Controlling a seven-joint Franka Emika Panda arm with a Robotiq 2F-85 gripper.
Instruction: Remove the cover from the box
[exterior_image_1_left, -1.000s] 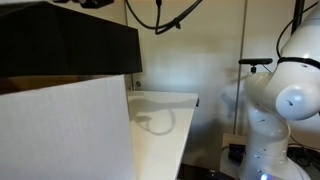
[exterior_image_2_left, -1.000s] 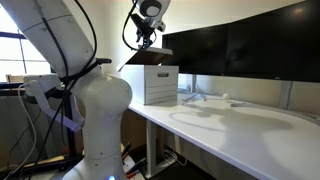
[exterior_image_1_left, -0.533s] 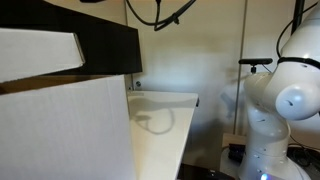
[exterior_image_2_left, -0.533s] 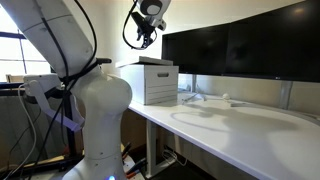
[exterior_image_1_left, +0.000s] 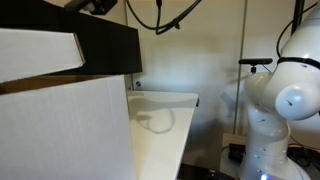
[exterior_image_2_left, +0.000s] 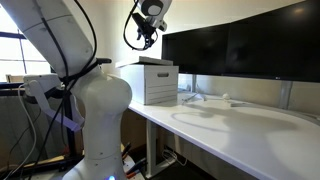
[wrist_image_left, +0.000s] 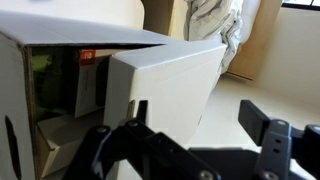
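The white box (exterior_image_2_left: 160, 86) stands at the table's near end and fills the lower left of an exterior view (exterior_image_1_left: 60, 135). The white cover (exterior_image_1_left: 38, 55) rests askew on it, one side raised above the brown top edge; it also shows in the other exterior view (exterior_image_2_left: 148, 64). In the wrist view the cover (wrist_image_left: 70, 22) sits tilted, and the box's dark inside (wrist_image_left: 60, 85) shows under it. My gripper (exterior_image_2_left: 147, 36) hangs open and empty just above the box. In the wrist view its fingers (wrist_image_left: 200, 118) stand wide apart over the white cover and the table.
Black monitors (exterior_image_2_left: 240, 45) (exterior_image_1_left: 110, 40) stand along the back of the white table (exterior_image_2_left: 250, 125), right behind the box. Cables (exterior_image_1_left: 165, 15) hang from the arm. My robot base (exterior_image_1_left: 275, 110) stands beside the table.
A second ago my gripper held the cover tilted above the box. It has let go; the cover now rests askew on the box and the gripper has moved slightly sideways.
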